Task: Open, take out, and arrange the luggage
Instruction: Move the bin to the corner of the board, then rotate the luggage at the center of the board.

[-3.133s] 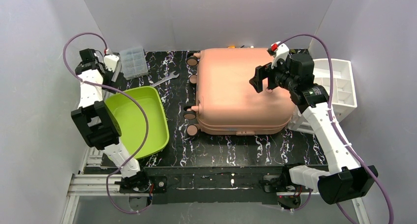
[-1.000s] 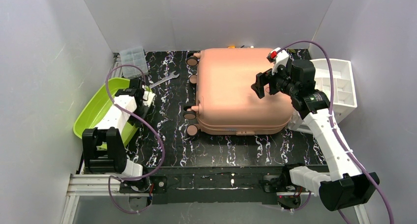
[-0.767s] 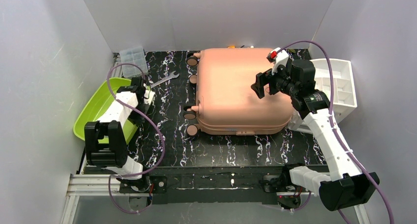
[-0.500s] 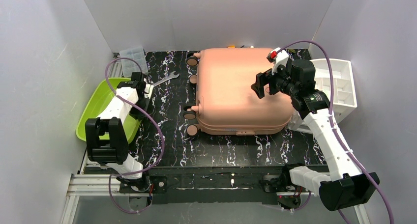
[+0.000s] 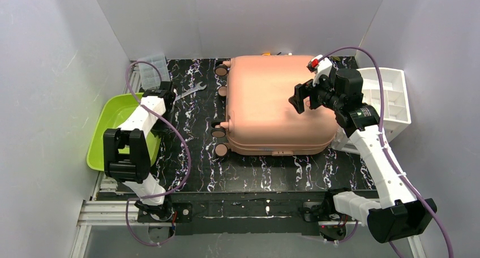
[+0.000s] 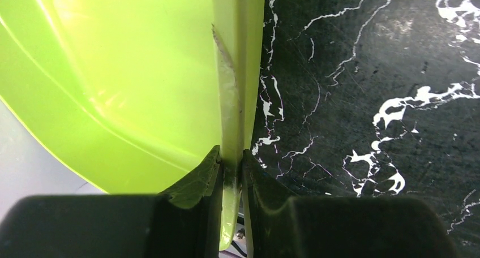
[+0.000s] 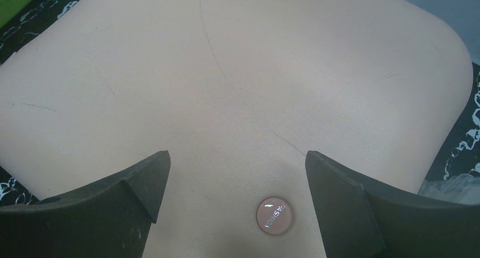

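The pink suitcase [image 5: 271, 108] lies closed and flat mid-table [image 5: 255, 176], its wheels to the left. The left jaws are pinched tight on the rim of the green tray [image 6: 113, 71] at the table's left edge, probably to make room. The right jaws hang wide open over the lid, holding nothing. Opening looks not yet begun; next comes finding the suitcase's zip or latch.
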Controlling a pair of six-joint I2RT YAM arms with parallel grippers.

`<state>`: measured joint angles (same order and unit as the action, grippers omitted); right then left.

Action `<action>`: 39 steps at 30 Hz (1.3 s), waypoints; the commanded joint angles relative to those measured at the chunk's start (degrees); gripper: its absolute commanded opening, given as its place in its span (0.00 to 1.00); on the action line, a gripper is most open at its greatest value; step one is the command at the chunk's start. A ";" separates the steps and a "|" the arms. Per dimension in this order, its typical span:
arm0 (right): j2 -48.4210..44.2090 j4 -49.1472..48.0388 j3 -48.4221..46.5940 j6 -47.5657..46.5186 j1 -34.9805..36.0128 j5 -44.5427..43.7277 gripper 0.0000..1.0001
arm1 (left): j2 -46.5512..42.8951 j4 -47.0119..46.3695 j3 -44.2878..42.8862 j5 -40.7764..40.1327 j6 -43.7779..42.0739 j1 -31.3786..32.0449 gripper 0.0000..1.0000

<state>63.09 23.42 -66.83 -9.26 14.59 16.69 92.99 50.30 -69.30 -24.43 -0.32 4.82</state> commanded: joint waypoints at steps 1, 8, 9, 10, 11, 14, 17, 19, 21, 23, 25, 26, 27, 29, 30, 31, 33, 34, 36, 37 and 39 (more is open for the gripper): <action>-1.08 -1.88 0.46 -0.74 -0.26 0.57 0.98 | 0.63 2.55 -2.02 -5.21 3.53 -1.42 0.00; -1.22 -1.74 0.28 -0.80 -0.22 0.55 0.98 | 0.76 3.42 -3.11 -3.05 3.49 -2.75 0.11; -1.22 -1.53 0.01 -0.94 -0.26 0.34 0.98 | 0.43 3.62 -3.18 -2.43 3.28 -2.72 0.26; -1.22 -1.19 -0.22 -1.14 -0.26 0.17 0.98 | 0.07 3.79 -3.25 -1.90 3.05 -2.71 0.39; -1.26 -0.71 -0.78 -1.68 -0.26 -0.16 0.98 | -0.62 3.97 -3.55 -1.66 2.86 -2.79 0.46; -1.46 2.16 -3.07 -3.72 -0.26 -1.41 0.98 | -2.57 5.39 -5.81 -0.45 2.15 -2.80 0.68; -1.57 7.40 -7.42 -6.26 -0.27 -1.89 0.98 | -5.40 7.25 -9.19 1.05 1.15 -2.80 0.90; -1.80 11.73 -10.62 -8.26 -0.26 -0.87 0.98 | -7.29 8.22 -11.98 2.28 0.62 -2.78 0.98; -2.08 16.24 -13.89 -10.28 -0.26 0.28 0.98 | -8.55 9.74 -15.57 4.16 0.57 -2.78 0.98; -2.37 21.14 -17.25 -12.23 -0.26 0.75 0.98 | -9.28 11.23 -19.87 7.13 -1.33 -2.68 0.98; -3.10 25.25 -20.00 -14.05 -0.26 0.54 0.98 | -9.54 12.49 -24.40 12.96 -2.57 -2.67 0.98; -3.66 26.91 -20.61 -15.35 -0.26 0.60 0.98 | -9.72 12.77 -26.23 16.76 -3.22 -2.58 0.98; -4.34 28.71 -20.92 -16.45 -0.26 0.62 0.98 | -9.87 12.73 -28.62 20.73 -3.87 -2.22 0.98; -5.88 31.74 -20.35 -18.54 -0.26 0.44 0.98 | -9.15 12.43 -32.09 23.84 -4.25 -0.10 0.98; -6.81 32.43 -19.47 -19.21 -0.26 -0.22 0.98 | -8.24 12.27 -33.94 24.35 -5.12 1.89 0.98; -7.76 32.48 -18.15 -19.56 -0.26 -1.49 0.98 | -7.02 12.14 -35.63 26.24 -6.03 4.65 0.98; -10.29 31.76 -14.93 -19.66 -0.26 -4.66 0.98 | -4.24 11.46 -38.36 28.46 -6.92 8.02 0.98; -11.20 31.27 -13.28 -19.66 -0.26 -6.45 0.98 | -2.64 11.54 -39.58 30.70 -7.66 9.33 0.98; -12.74 29.72 -10.21 -19.07 -0.26 -10.67 0.98 | 0.42 11.50 -41.38 33.35 -8.88 11.69 0.98; -13.60 28.62 -8.90 -18.40 -0.26 -13.69 0.98 | 1.76 11.62 -41.79 35.26 -10.18 12.74 0.98; -14.53 26.85 -6.92 -17.41 -0.26 -20.12 0.98 | 3.22 11.78 -41.22 38.78 -13.47 14.52 0.98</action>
<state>49.82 52.73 -77.03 -27.22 14.59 9.04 92.16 59.81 -110.32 4.62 -7.86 16.62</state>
